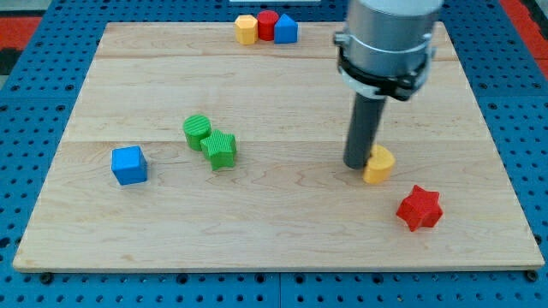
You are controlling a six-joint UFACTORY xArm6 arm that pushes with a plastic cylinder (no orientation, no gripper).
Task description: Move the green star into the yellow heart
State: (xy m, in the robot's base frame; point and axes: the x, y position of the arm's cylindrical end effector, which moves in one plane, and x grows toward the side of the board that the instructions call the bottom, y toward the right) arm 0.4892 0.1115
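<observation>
The green star lies left of the board's middle, touching a green cylinder at its upper left. The yellow heart lies right of the middle. My tip rests on the board right against the yellow heart's left side, far to the right of the green star.
A blue cube sits at the left. A red star lies below and right of the heart. A yellow block, a red cylinder and a blue block stand in a row at the wooden board's top edge.
</observation>
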